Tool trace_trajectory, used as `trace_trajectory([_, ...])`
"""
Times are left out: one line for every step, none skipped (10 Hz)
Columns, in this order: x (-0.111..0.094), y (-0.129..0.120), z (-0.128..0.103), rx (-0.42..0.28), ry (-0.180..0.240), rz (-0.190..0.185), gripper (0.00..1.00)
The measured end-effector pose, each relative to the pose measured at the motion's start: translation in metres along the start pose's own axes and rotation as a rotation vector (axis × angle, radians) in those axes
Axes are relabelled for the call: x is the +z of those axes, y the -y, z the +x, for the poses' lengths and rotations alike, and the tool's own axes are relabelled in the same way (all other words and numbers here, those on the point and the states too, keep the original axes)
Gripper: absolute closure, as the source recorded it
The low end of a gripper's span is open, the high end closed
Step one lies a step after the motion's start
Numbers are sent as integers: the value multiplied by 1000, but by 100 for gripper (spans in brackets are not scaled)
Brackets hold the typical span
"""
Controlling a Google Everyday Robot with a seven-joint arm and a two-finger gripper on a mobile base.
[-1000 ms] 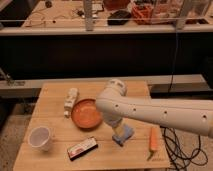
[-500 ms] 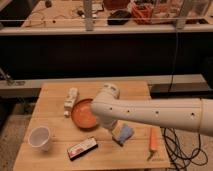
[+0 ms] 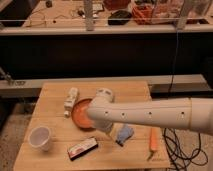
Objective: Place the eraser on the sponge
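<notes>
Black-sided eraser (image 3: 82,148) lies flat near the front edge of the table (image 3: 52,97), apart from the light-blue sponge (image 3: 125,133), not on it; over the last second the arm (image 3: 150,114) has swung toward the eraser; gripper (image 3: 107,129) hangs between the two; whether it is open or closed cannot be told; judged an approach to the eraser.

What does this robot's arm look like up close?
The arm is a thick, smooth, cream-white tube with rounded joints and a row of small dark dots along its side. Its hand, a darker piece, hangs under the arm's rounded end, between the round orange-red bowl and the small light-blue sponge.
</notes>
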Motion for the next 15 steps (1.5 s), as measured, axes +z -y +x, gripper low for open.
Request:
trace_trajectory([5,7,-8,-24,8,2,20])
trace_trajectory([9,13,-15,-49,13,3,20])
trace_trajectory([14,15,-19,-60,21,4,20])
trace_trajectory([17,16,-21,-66,25,4,20])
trace_trajectory([21,16,-22,-80,31,4,20])
trace_trajectory([24,16,-24,-91,36,4,20])
trace_trajectory([26,19,-26,-104,35,5,20])
trace_trajectory([28,22,-30,-119,37,6,20])
trace_trajectory([31,25,-33,-130,39,7,20])
trace_trajectory([33,26,-34,-138,41,8,20])
trace_trajectory([36,26,-34,-149,45,10,20])
trace_trajectory([38,26,-34,-156,47,12,20])
trace_trajectory([40,26,-34,-161,47,10,20])
trace_trajectory([42,27,-34,-169,47,11,20])
trace_trajectory([45,29,-36,-179,47,11,20])
